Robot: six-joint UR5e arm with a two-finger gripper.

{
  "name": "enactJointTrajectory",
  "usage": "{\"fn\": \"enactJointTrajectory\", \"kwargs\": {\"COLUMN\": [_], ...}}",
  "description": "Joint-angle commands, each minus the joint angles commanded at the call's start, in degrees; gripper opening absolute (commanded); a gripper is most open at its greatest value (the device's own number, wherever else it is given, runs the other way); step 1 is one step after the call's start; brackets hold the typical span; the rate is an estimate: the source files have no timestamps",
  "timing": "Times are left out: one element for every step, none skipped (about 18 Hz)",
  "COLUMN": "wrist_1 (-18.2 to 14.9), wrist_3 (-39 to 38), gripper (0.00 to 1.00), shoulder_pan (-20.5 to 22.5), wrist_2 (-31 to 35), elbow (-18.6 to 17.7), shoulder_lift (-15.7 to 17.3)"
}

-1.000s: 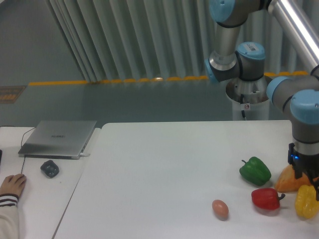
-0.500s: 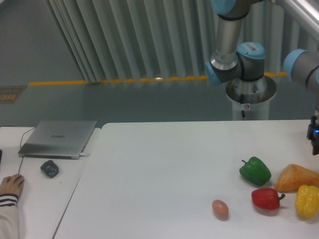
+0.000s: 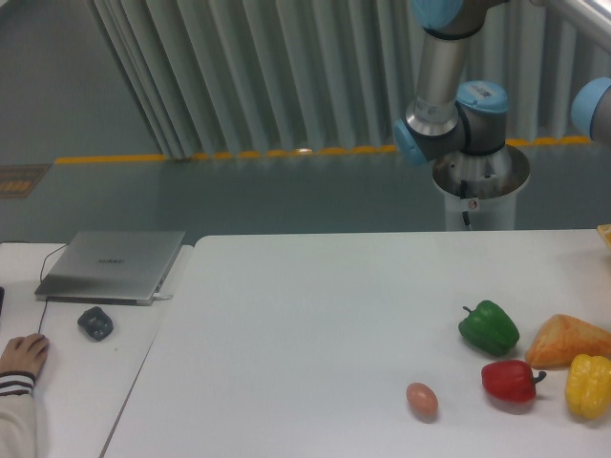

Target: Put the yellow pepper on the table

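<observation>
The yellow pepper (image 3: 587,385) lies on the white table (image 3: 315,315) near its front right corner, glossy and lobed, with nothing holding it. It rests just right of a red pepper (image 3: 509,380) and just in front of an orange-tan bread wedge (image 3: 565,341). My gripper is out of view past the right edge of the picture. Only the arm's upper links and grey-blue joints (image 3: 453,114) show at the top right.
A green pepper (image 3: 489,326) and a brown egg (image 3: 421,400) also lie on the table. To the left stands a smaller desk with a grey laptop (image 3: 113,264), a dark mouse (image 3: 94,322) and a person's hand (image 3: 23,355). The robot's base (image 3: 477,186) stands behind the table.
The gripper let go of the yellow pepper, rose and left the view to the upper right. The pepper stays lying on the table.
</observation>
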Motion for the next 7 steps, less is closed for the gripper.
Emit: {"fn": "enactJointTrajectory", "kwargs": {"wrist_1": [0.09,0.09,0.09,0.09,0.09,0.09,0.09], "wrist_3": [0.00,0.00,0.00,0.00,-0.09,0.00,0.00], "gripper": [1.00,1.00,1.00,1.00,1.00,1.00,1.00], "shoulder_pan": [0.09,0.09,0.09,0.09,0.09,0.09,0.09], "wrist_2": [-0.09,-0.17,-0.18,-0.18,-0.18,-0.26,-0.26], "elbow": [0.00,0.00,0.00,0.00,-0.09,-0.09,-0.09], "shoulder_lift": [0.00,0.00,0.00,0.00,0.00,0.00,0.00]}}
